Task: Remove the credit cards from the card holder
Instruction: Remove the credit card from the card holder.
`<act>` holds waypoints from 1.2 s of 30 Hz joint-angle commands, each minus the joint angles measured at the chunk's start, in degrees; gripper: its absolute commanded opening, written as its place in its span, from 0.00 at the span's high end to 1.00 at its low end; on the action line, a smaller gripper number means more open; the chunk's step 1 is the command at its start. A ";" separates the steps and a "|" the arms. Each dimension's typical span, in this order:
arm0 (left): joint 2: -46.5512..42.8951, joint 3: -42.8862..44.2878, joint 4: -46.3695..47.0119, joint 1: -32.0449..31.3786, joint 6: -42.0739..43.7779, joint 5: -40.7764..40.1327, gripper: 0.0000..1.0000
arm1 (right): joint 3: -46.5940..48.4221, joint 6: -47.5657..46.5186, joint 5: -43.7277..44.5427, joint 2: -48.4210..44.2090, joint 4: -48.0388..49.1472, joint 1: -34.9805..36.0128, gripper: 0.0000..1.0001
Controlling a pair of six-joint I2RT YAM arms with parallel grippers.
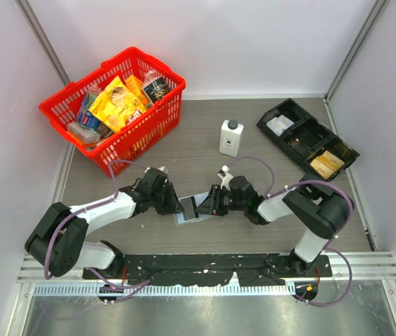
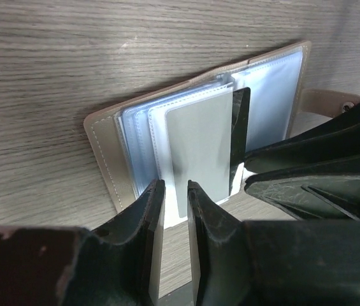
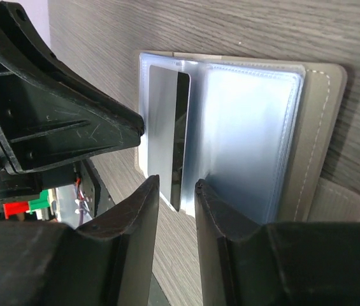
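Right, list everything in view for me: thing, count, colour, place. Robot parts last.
table: one, grey wood grain, under everything
basket: one, red, back left
packets in basket: several, mostly yellow and orange, piled inside
bottle: one, white with dark cap, upright, back centre
tray: one, black with compartments, back right
tray contents: an orange item in the nearest compartment, a whitish one in the farthest
card holder: one, taupe, lying open at table centre, clear sleeves showing
credit card: one clearly seen, black, looking grey through the sleeve, partly out of a sleeve
left claw: black, narrowly parted, at the holder
right claw: black, narrowly parted, at the holder's opposite side
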 commanded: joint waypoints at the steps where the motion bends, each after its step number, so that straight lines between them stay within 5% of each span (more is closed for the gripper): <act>1: -0.86 -1.75 2.77 1.27 -1.32 0.75 0.76 | -0.66 3.05 -3.82 4.11 11.07 -0.61 0.67; 8: -0.42 -2.28 2.77 1.80 -1.76 1.28 0.76 | -1.45 6.66 -6.90 8.78 20.23 -1.05 0.76; 15: 0.11 -1.93 2.68 1.98 -1.76 1.45 0.77 | -3.04 7.80 -7.86 9.13 23.66 -2.63 0.99; 36: -0.42 -0.26 1.01 2.15 -0.53 2.15 0.79 | -7.08 7.37 -11.29 7.56 24.03 -7.12 0.99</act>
